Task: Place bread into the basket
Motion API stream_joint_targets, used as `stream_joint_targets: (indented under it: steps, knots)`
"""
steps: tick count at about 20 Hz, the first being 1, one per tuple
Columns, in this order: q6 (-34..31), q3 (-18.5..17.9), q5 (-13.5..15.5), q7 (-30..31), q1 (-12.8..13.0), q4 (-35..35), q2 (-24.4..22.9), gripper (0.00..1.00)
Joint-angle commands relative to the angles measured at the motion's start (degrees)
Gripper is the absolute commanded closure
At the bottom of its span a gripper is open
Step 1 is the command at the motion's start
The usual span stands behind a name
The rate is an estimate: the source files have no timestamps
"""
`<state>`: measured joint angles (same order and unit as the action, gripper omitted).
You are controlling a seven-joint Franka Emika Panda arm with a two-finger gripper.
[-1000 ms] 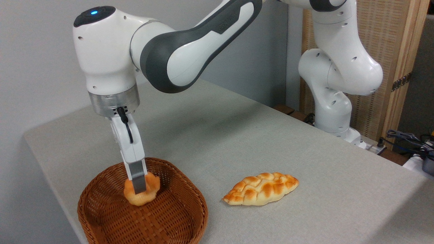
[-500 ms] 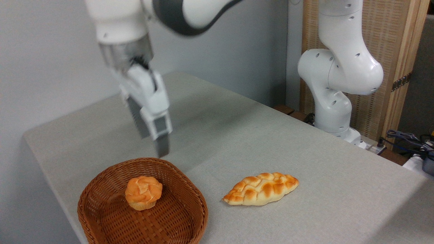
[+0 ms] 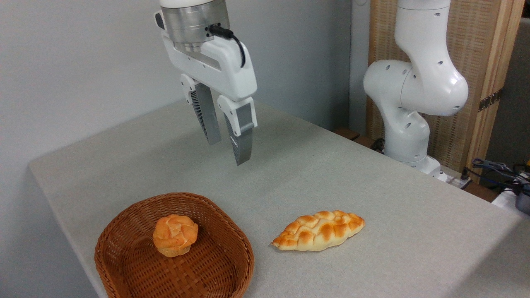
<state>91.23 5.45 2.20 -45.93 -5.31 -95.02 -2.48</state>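
At the lower left of the frame the basket [image 3: 124, 231] sits on the worktop [image 3: 372, 198] with the bread [image 3: 175, 235] resting inside it, slightly left of centre. Above, at upper centre, the end effector [image 3: 228, 153] hangs empty, its fingers fully apart. Little looks likely to go wrong; a low sweep could clip the basket rim or nudge the braided loaf [image 3: 319, 230], right of the basket. The worktop is pale grey cloth, with a grey wall behind and a wooden screen [image 3: 480, 54] at right.
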Motion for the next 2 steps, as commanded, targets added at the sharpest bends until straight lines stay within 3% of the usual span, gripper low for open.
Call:
stream_joint_targets:
  steps: [1,2]
  knots:
    - [0.26,-4.13,-0.53,0.23,3.55,1.06,-0.24,0.0]
    - [0.26,-4.13,-0.44,0.14,3.55,1.06,-0.24,0.0]
